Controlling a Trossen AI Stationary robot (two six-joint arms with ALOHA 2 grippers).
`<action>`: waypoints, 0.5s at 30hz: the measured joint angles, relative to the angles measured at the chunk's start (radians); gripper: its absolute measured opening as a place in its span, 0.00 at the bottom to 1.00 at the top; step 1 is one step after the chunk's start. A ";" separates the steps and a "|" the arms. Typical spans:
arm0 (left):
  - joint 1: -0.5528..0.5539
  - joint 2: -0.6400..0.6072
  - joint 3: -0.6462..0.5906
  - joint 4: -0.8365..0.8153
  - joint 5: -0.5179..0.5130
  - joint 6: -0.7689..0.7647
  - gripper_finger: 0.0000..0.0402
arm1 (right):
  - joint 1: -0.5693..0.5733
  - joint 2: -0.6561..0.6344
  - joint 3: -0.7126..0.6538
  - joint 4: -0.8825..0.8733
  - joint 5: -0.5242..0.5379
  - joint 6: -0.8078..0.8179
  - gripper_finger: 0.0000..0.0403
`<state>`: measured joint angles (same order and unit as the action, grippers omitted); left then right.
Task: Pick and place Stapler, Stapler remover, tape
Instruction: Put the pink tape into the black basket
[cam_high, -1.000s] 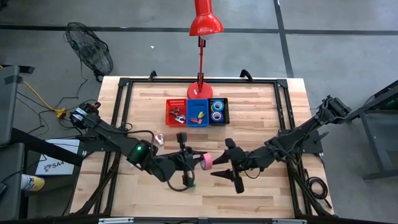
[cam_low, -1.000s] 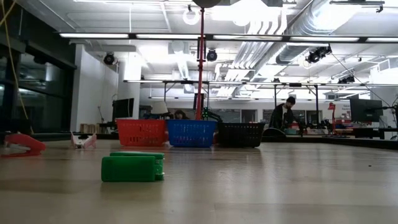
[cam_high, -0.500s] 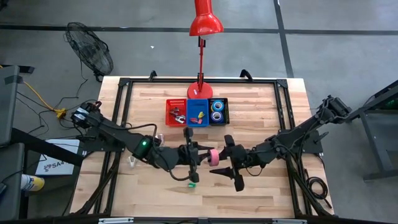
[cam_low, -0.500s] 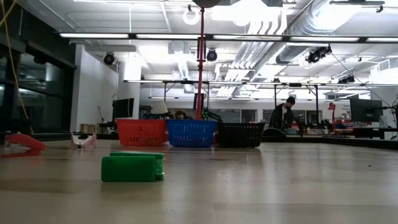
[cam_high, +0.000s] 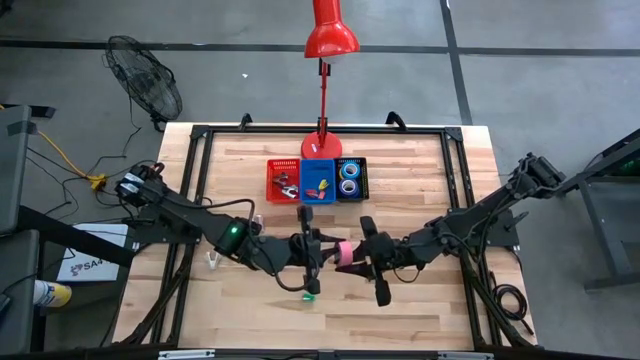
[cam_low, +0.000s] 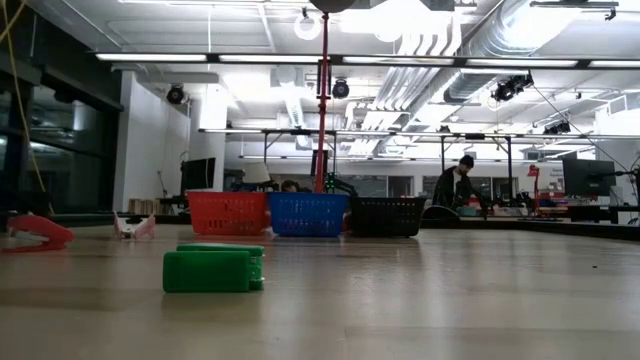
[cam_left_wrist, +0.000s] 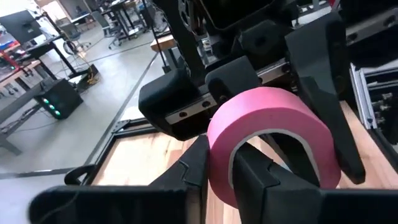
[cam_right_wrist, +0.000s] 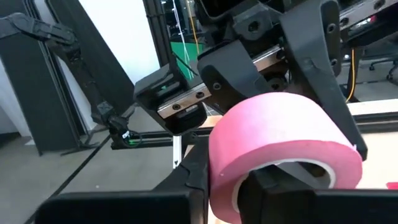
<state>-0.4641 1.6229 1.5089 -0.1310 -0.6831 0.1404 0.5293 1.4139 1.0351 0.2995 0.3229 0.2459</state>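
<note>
A pink roll of tape (cam_high: 343, 253) hangs in the air over the table's middle, between my two grippers. My left gripper (cam_high: 325, 250) reaches it from the table's left and is shut on it. My right gripper (cam_high: 357, 257) meets it from the right and is shut on it too. The wrist views show the tape (cam_left_wrist: 267, 124) (cam_right_wrist: 280, 137) close up. In the low view a red stapler (cam_low: 35, 232) and a small pale stapler remover (cam_low: 133, 226) lie on the tabletop at the left. My left gripper pinches the ring's wall (cam_left_wrist: 219, 165), with one finger (cam_left_wrist: 189, 171) outside and the other finger (cam_left_wrist: 267, 186) inside the open centre. It comes in about level from the table's left. The tape is clear of the table. My right gripper pinches the ring's wall (cam_right_wrist: 219, 180) on the opposite side, one finger (cam_right_wrist: 189, 171) outside and one finger (cam_right_wrist: 273, 183) inside the hole. It comes in level from the table's right. The roll sits between both grippers in the air.
Red bin (cam_high: 282, 180), blue bin (cam_high: 318, 182) and black bin (cam_high: 351, 178), the last holding blue tape rolls, stand side by side at the far middle. Behind them is a red lamp (cam_high: 322, 140). A green block (cam_high: 309, 293) lies under the left gripper.
My left gripper has carried the pink tape toward the table's right and slightly toward the far edge, up to the right gripper, then kept still. My right gripper, open a moment ago, has shut on the roll's other side.
</note>
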 joint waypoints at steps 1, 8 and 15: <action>0.000 0.000 0.000 -0.005 0.000 0.011 0.14 | 0.000 0.000 0.000 -0.003 0.000 0.018 0.08; 0.000 -0.008 0.000 -0.091 -0.046 0.065 0.45 | 0.001 -0.014 -0.002 -0.105 0.013 0.134 0.08; 0.000 -0.105 0.002 -0.323 -0.149 -0.041 0.63 | -0.054 -0.077 -0.004 -0.314 0.024 0.249 0.08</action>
<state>-0.4640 1.5178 1.5108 -0.4541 -0.8318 0.0993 0.4755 1.3365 1.0309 -0.0141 0.3471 0.4945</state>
